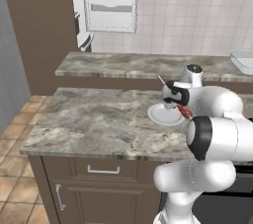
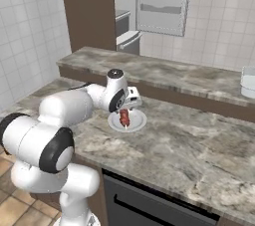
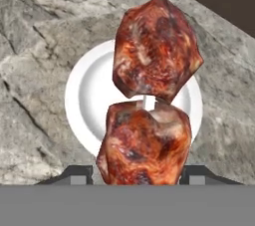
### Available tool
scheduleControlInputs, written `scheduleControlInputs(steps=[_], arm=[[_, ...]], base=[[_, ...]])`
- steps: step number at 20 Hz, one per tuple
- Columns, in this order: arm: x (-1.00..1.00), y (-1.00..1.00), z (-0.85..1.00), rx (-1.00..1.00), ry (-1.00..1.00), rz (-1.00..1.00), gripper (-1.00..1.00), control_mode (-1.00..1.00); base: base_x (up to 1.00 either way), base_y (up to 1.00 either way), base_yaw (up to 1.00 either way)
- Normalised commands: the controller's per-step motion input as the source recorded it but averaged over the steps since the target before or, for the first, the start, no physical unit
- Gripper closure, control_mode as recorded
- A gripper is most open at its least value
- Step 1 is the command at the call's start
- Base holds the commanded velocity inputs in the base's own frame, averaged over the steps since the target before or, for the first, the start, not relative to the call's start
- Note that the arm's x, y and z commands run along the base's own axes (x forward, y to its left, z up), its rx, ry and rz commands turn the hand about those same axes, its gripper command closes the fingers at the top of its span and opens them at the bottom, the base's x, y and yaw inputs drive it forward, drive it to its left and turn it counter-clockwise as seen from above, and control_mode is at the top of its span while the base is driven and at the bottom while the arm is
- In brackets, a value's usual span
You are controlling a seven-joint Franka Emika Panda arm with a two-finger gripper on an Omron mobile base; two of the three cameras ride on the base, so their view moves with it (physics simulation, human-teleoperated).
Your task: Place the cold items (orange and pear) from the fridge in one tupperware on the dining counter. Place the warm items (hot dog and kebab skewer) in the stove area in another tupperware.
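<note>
From left base: gripper (image 1: 182,109) clamped on kebab skewer (image 1: 185,112) just above white plate (image 1: 165,115); from right base: same, over plate; from hand view: skewer's long axis running away from fingertips (image 3: 74,174).

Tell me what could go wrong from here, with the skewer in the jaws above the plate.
The gripper grips the brown grilled-meat kebab skewer near its middle, so it might pivot or slip out during transport. Its thin white stick juts past the hand and could snag. The round white plate sits right below and might get knocked.
</note>
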Motion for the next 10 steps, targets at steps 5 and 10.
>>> scheduleControlInputs(steps=[5, 10], arm=[[-0.67, 0.00, 0.79, 0.00, 0.08, 0.13, 1.00, -1.00], [-0.67, 0.00, 0.74, 0.00, 0.27, 0.09, 1.00, -1.00]], base=[[0.00, 0.00, 0.00], [0.00, 0.00, 0.00]])
